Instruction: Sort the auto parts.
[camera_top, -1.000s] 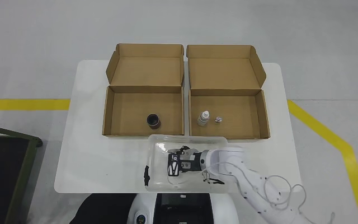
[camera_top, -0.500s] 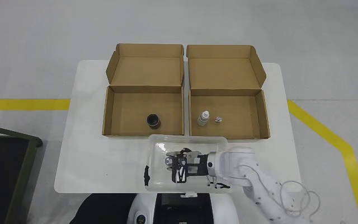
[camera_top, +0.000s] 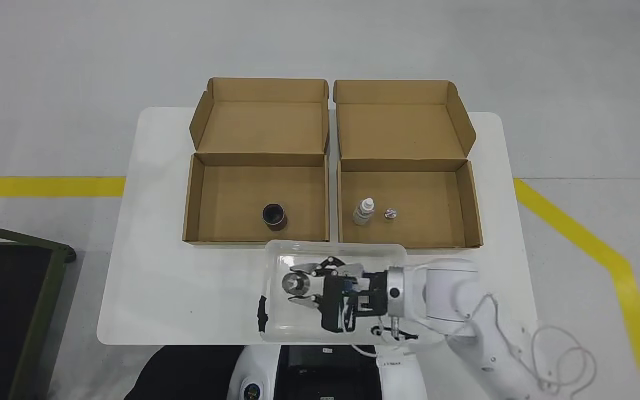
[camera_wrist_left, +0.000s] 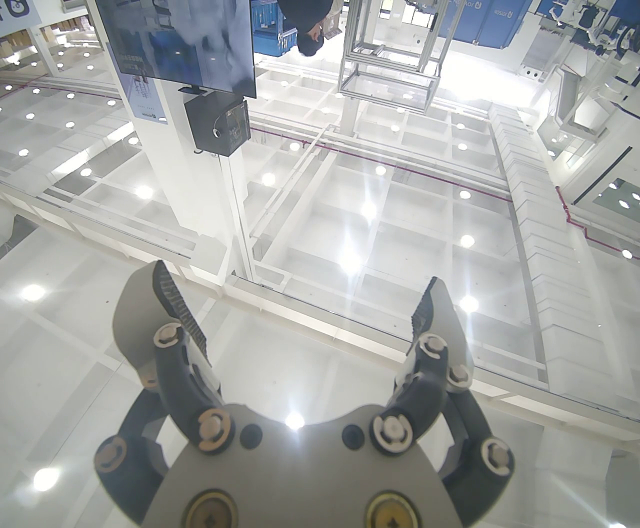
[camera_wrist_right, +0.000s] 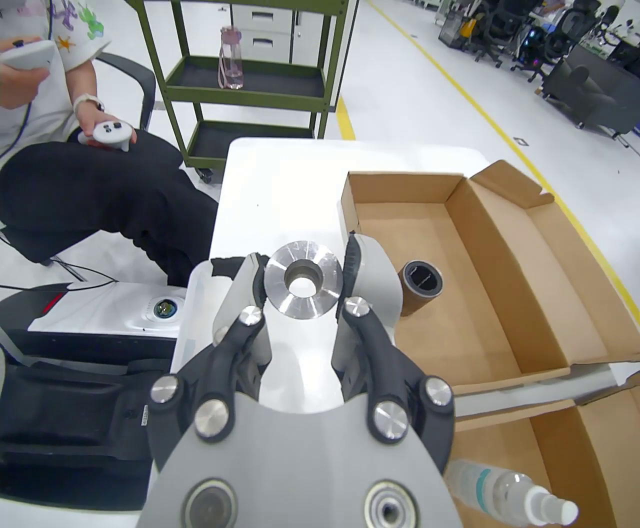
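My right gripper (camera_top: 302, 287) (camera_wrist_right: 303, 256) is shut on a silver metal ring (camera_top: 295, 284) (camera_wrist_right: 303, 285), held over the left part of the clear plastic bin (camera_top: 272, 252) at the table's front. Behind the bin lie two open cardboard boxes. The left box (camera_top: 215, 205) (camera_wrist_right: 480, 240) holds a black cylinder (camera_top: 274, 214) (camera_wrist_right: 420, 292). In the right box (camera_top: 440, 210) are a small white bottle (camera_top: 364, 210) (camera_wrist_right: 505, 492) and a small metal part (camera_top: 391, 212). My left gripper (camera_wrist_left: 295, 277) is open with nothing in it and faces the ceiling.
No parts can be seen in the bin under the right arm. A black clip (camera_top: 262, 310) sits on the bin's left rim. A green cart (camera_top: 30, 290) (camera_wrist_right: 240, 75) stands off the table's left side. White tabletop (camera_top: 150, 260) lies bare left of the boxes.
The right gripper has risen out of the bin with the metal ring and shifted slightly left, while the arm's wrist drew back to the right. The ring's bright face now shows from above.
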